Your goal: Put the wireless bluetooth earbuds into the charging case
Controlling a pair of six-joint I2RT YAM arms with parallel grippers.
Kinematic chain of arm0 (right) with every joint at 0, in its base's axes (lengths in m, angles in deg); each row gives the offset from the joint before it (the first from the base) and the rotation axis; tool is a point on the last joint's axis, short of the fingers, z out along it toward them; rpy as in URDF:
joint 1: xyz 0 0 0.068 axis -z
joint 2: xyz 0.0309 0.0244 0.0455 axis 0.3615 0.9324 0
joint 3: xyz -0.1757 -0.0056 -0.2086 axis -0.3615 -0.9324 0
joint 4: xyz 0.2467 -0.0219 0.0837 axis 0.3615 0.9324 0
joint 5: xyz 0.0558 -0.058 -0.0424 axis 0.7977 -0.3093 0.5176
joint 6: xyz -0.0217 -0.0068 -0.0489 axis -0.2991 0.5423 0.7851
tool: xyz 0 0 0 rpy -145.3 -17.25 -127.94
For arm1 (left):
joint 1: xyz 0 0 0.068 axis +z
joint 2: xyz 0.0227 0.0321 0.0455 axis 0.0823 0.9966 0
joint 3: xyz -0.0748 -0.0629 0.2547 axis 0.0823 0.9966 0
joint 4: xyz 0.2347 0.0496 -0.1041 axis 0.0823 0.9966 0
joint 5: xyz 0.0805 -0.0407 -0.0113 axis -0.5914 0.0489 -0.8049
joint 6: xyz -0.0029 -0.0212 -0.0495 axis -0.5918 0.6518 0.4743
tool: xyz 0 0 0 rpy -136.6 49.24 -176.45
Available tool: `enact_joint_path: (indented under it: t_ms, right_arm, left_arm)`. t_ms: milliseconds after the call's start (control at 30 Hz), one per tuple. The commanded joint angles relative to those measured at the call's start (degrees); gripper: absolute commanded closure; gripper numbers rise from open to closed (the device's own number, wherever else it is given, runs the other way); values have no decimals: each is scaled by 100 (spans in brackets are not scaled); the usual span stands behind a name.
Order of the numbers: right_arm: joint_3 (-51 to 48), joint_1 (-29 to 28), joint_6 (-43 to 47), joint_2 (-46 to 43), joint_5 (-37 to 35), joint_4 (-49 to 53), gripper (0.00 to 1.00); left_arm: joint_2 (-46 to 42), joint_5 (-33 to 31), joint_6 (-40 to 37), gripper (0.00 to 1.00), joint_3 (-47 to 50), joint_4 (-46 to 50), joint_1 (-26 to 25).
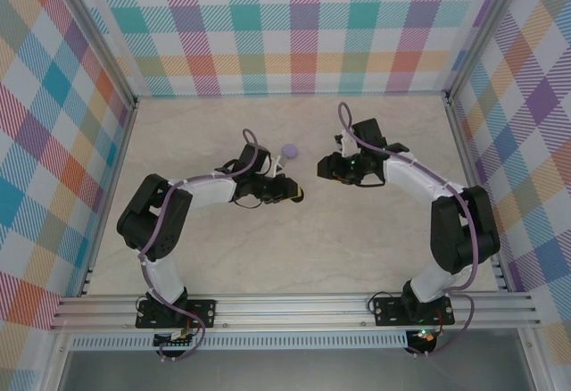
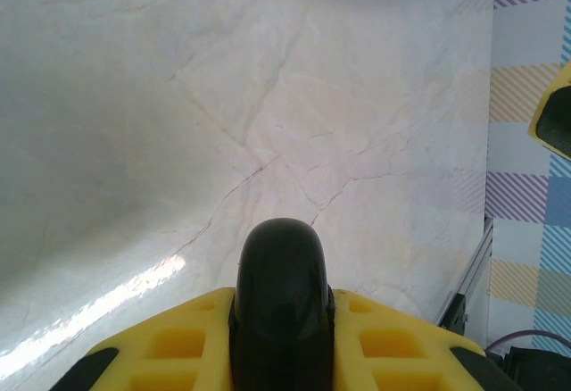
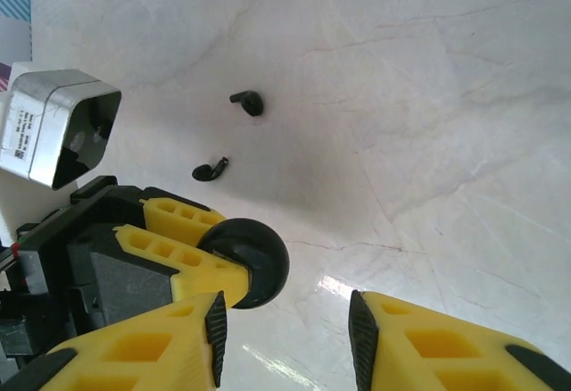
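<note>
Lying loose, two black earbuds (image 3: 250, 103) near left pincer (image 3: 228, 259) clamping round case (image 3: 260, 262)

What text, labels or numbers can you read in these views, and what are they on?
White label on the side of the silver camera block: a few printed lines, too small and blurred to read.
No print shows on the black case or the black earbuds.
No other text is readable.
</note>
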Motion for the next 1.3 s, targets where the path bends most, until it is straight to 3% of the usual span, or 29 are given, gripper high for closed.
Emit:
enact_joint_path:
  t_ms: [0, 367, 933, 1267]
  right_arm:
    - [-140, -1, 239, 83, 191, 144, 57]
    - [-215, -4, 266, 340, 317, 117, 59]
    - [-151, -1, 298, 458, 328, 197, 58]
    - [-118, -3, 300, 490, 300, 231, 58]
  left_arm:
    - [110, 98, -215, 81, -124, 211, 46]
    - [447, -30, -90, 81, 13, 139, 42]
    - [448, -157, -250, 67, 103, 351, 42]
    - [385, -206, -327, 65, 100, 489, 44]
